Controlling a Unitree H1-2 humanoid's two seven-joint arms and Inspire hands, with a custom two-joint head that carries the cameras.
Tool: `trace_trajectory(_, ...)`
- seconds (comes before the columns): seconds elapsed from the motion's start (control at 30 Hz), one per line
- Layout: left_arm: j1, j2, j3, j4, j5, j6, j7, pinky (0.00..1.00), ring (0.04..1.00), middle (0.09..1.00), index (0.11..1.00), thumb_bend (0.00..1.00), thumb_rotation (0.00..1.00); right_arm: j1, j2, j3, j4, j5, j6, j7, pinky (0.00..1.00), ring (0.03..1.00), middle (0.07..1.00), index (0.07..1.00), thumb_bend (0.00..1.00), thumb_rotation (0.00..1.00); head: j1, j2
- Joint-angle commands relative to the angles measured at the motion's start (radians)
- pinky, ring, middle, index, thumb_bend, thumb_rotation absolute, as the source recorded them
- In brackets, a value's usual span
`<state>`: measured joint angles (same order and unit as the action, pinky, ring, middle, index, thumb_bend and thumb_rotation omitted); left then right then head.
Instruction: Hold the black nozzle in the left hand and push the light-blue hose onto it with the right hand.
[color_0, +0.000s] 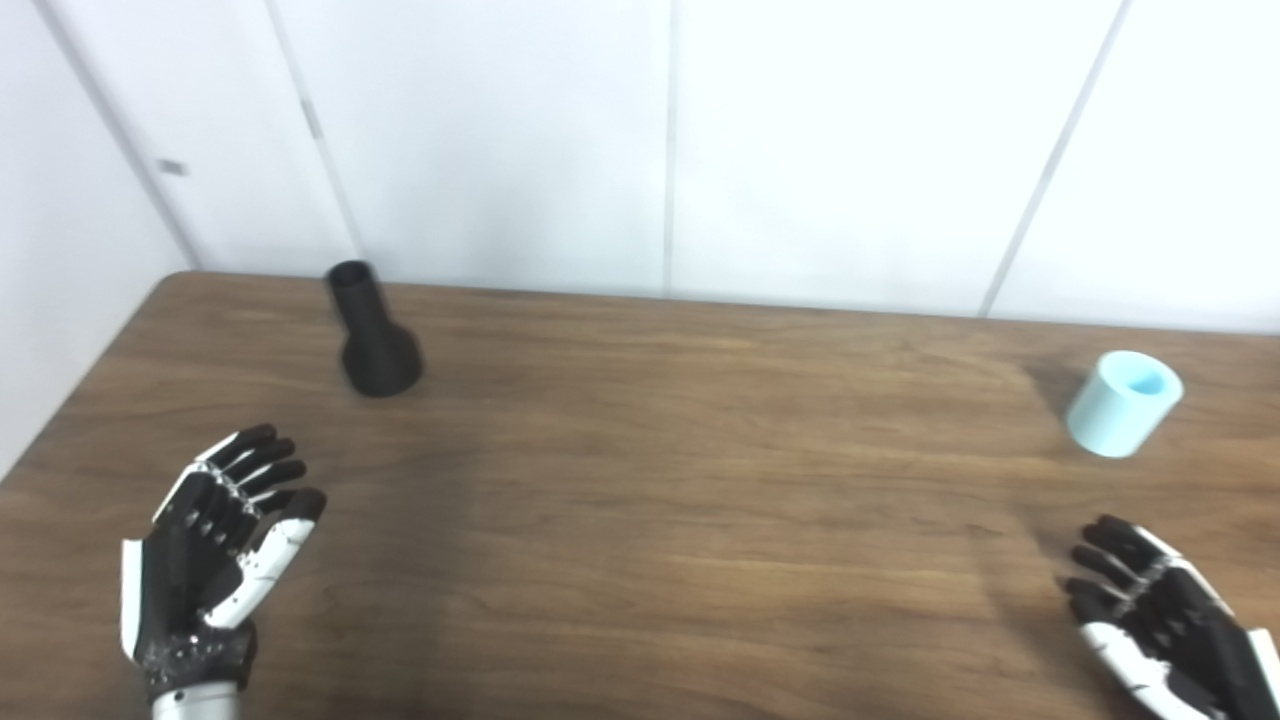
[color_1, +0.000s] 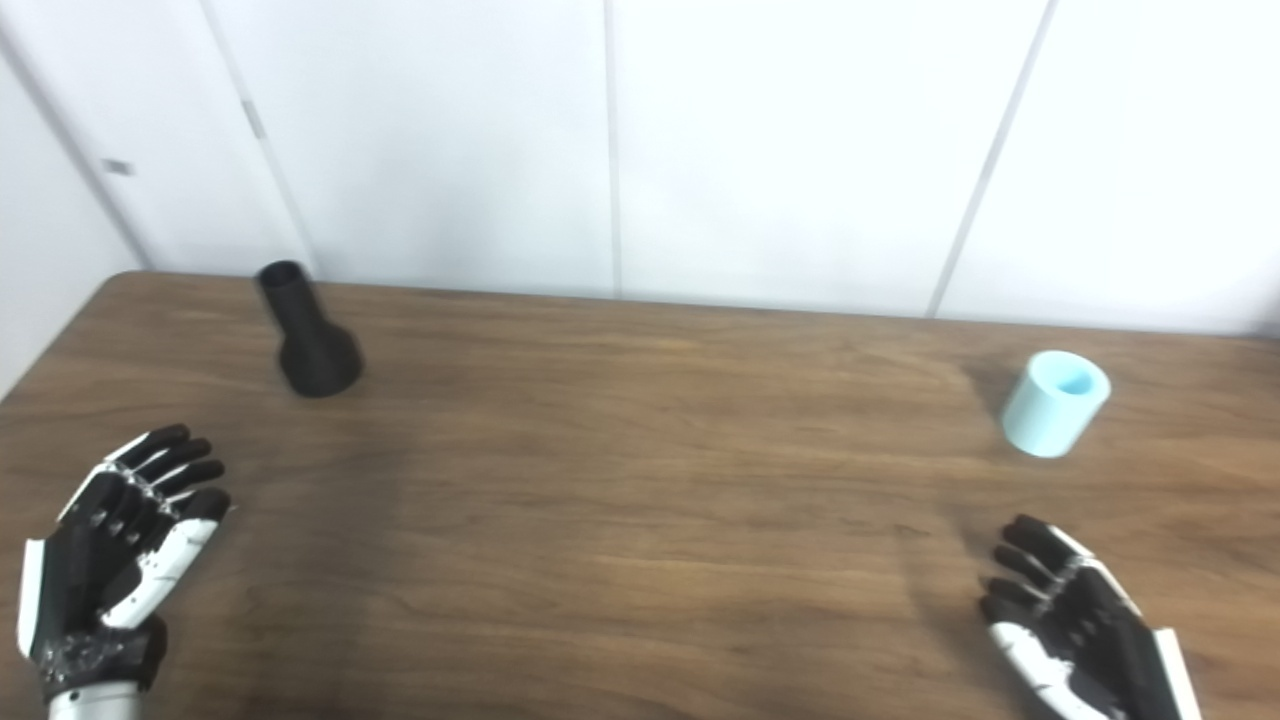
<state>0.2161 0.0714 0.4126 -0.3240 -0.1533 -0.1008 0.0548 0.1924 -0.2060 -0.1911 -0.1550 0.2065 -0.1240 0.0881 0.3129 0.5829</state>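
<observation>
Black nozzle (color_0: 375, 335) is standing upright on its flared base at the far left of the wooden table (color_0: 660, 500), narrow end up, near the back edge. Light-blue hose (color_0: 1124, 402), a short open tube, is sitting upright at the far right, well apart from the nozzle. Left hand (color_0: 215, 545) is hovering at the near left, fingers spread, holding nothing, well short of the nozzle. Right hand (color_0: 1160, 615) is hanging at the near right corner, fingers apart, empty, near the hose but not touching it. White panelled wall (color_0: 660, 140) is sitting behind the table
</observation>
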Motion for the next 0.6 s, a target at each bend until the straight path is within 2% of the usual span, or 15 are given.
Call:
trace_trajectory(0.0,0.016,0.031,0.008,-0.013,0.019,0.007,0.015,0.61,0.675,0.701,0.695,0.91,0.26,-0.027,-0.028,-0.018,0.002,0.018,-0.036,0.014,0.66,0.749,0.768,0.733,0.29,0.27,0.025,-0.001)
trace_trajectory(0.07,0.003,0.036,0.007,-0.009,0.063,0.030,0.030,0.62,0.688,0.709,0.707,0.91,0.27,-0.037,-0.036,-0.029,0.020,0.035,-0.039,0.022,0.66,0.751,0.768,0.730,0.28,0.26,0.048,-0.003)
trace_trajectory(0.13,-0.011,0.034,0.005,-0.008,0.094,0.061,0.046,0.62,0.701,0.721,0.717,0.95,0.28,-0.047,-0.048,-0.036,0.037,0.043,-0.038,0.029,0.67,0.759,0.773,0.731,0.28,0.24,0.088,-0.005)
trace_trajectory(0.23,-0.033,0.031,-0.002,-0.003,0.123,0.096,0.061,0.62,0.701,0.726,0.728,0.98,0.30,-0.059,-0.067,-0.043,0.057,0.043,-0.038,0.045,0.67,0.769,0.784,0.744,0.26,0.26,0.137,-0.008)
trace_trajectory(0.33,-0.067,0.035,-0.016,0.025,0.177,0.108,0.086,0.62,0.707,0.737,0.736,0.99,0.29,-0.071,-0.073,-0.057,0.078,0.041,-0.022,0.038,0.67,0.772,0.788,0.751,0.27,0.33,0.171,-0.014)
trace_trajectory(0.37,-0.077,0.038,-0.021,0.035,0.205,0.111,0.097,0.63,0.713,0.737,0.738,1.00,0.33,-0.075,-0.077,-0.062,0.096,0.036,-0.027,0.037,0.66,0.761,0.777,0.737,0.31,0.37,0.185,-0.017)
trace_trajectory(0.47,-0.105,0.048,-0.034,0.056,0.238,0.124,0.109,0.66,0.737,0.759,0.762,1.00,0.37,-0.089,-0.094,-0.071,0.141,0.029,-0.041,0.046,0.66,0.755,0.769,0.730,0.35,0.45,0.223,-0.024)
trace_trajectory(0.57,-0.130,0.074,-0.057,0.076,0.257,0.164,0.094,0.73,0.785,0.807,0.816,1.00,0.39,-0.105,-0.102,-0.079,0.177,0.038,-0.056,0.056,0.65,0.750,0.765,0.725,0.35,0.44,0.259,-0.034)
